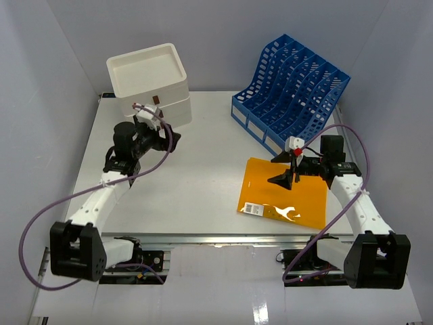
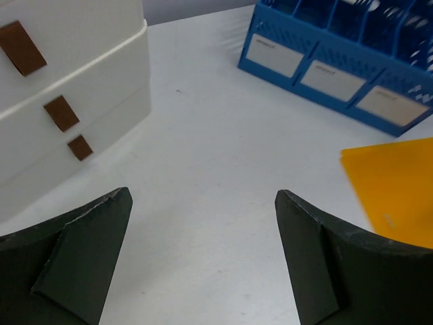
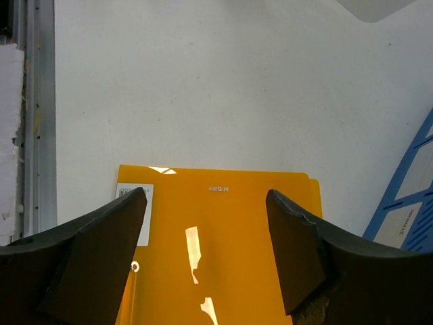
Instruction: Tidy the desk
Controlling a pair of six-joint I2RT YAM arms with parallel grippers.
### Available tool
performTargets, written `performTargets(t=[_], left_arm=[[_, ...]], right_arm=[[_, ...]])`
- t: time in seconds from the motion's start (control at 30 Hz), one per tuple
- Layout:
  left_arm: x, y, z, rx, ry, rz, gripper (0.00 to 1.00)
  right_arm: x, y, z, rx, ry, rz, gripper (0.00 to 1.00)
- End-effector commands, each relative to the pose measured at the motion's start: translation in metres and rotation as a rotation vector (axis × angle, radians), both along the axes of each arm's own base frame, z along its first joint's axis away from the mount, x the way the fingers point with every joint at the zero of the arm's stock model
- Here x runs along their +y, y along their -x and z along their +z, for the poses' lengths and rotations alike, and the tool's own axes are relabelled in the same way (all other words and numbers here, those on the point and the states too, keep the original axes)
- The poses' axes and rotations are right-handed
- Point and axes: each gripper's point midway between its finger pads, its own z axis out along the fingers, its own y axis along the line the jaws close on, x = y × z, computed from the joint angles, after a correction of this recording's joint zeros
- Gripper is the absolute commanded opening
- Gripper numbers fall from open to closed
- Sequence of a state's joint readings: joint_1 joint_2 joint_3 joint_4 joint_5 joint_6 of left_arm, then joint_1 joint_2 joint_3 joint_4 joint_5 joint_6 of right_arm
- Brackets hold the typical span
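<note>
The desk is a wide white tabletop. An orange folder with a white barcode label lies flat on its right half. My right gripper hovers over the folder's far part, and in the right wrist view its jaws stand open above the orange folder with nothing between them. My left gripper is at the back left, just in front of the drawer box. It is open over bare desk, with a corner of the folder off to its right.
A white three-drawer box with brown handles stands at the back left. A blue slotted file rack stands at the back right, close behind the folder. A metal rail runs along the front edge.
</note>
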State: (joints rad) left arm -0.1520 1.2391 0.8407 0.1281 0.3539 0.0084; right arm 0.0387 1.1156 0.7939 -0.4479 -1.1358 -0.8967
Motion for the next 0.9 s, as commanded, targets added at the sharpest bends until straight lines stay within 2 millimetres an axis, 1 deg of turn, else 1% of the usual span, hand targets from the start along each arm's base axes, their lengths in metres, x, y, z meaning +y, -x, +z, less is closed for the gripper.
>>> performTargets(t=[0.0,0.03,0.07,0.1,0.13,0.17,0.2,0.23,0.3,0.37,0.4,0.47,0.53,0.6,0.67,0.7,0.87], left_arm=[[-0.011,0.048,-0.001,0.183,0.276,0.034,0.98],[-0.011,0.056,-0.004,0.220,0.320,0.050,0.98],[-0.012,0.068,-0.008,0.263,0.386,0.071,0.98],[-0.013,0.078,-0.015,0.309,0.426,0.081,0.98],[-0.015,0.087,-0.018,0.332,0.459,0.079,0.98],[-0.017,0.094,-0.017,0.338,0.489,0.069,0.98],[-0.019,0.103,-0.026,0.382,0.537,0.076,0.98],[-0.021,0.110,-0.031,0.405,0.573,0.073,0.98],[-0.026,0.119,-0.028,0.407,0.628,0.045,0.98],[-0.029,0.129,-0.027,0.430,0.680,0.033,0.98],[-0.031,0.134,-0.028,0.445,0.694,0.021,0.98],[-0.031,0.141,-0.024,0.451,0.714,0.018,0.98],[-0.031,0.148,-0.024,0.472,0.725,0.024,0.98],[-0.030,0.154,-0.020,0.474,0.736,0.028,0.98],[-0.029,0.160,-0.015,0.470,0.742,0.028,0.98],[-0.028,0.161,-0.015,0.469,0.742,0.033,0.98],[-0.028,0.169,-0.021,0.507,0.779,0.049,0.98]], right_arm=[[-0.005,0.008,0.012,-0.086,0.085,0.037,0.87],[-0.007,0.024,0.002,-0.039,0.133,0.066,0.92],[-0.006,0.032,-0.002,-0.057,0.173,0.109,0.95],[-0.007,0.039,-0.008,-0.087,0.232,0.153,0.96],[-0.008,0.046,-0.014,-0.113,0.292,0.198,0.94],[-0.008,0.052,-0.021,-0.135,0.353,0.239,0.90],[-0.006,0.059,-0.030,-0.141,0.409,0.272,0.90],[-0.004,0.065,-0.038,-0.134,0.459,0.290,0.90],[0.003,0.084,-0.065,-0.117,0.586,0.343,0.90],[0.012,0.090,-0.083,-0.127,0.668,0.347,0.90],[0.016,0.098,-0.096,-0.107,0.727,0.331,0.90],[0.029,0.091,-0.104,-0.147,0.750,0.261,0.90],[0.033,0.090,-0.118,-0.145,0.786,0.166,0.90],[0.037,0.082,-0.121,-0.149,0.778,0.074,0.90],[0.034,0.053,-0.120,-0.232,0.793,-0.127,0.90],[0.029,0.048,-0.123,-0.258,0.806,-0.190,0.90],[0.019,0.052,-0.141,-0.258,0.828,-0.273,0.90]])
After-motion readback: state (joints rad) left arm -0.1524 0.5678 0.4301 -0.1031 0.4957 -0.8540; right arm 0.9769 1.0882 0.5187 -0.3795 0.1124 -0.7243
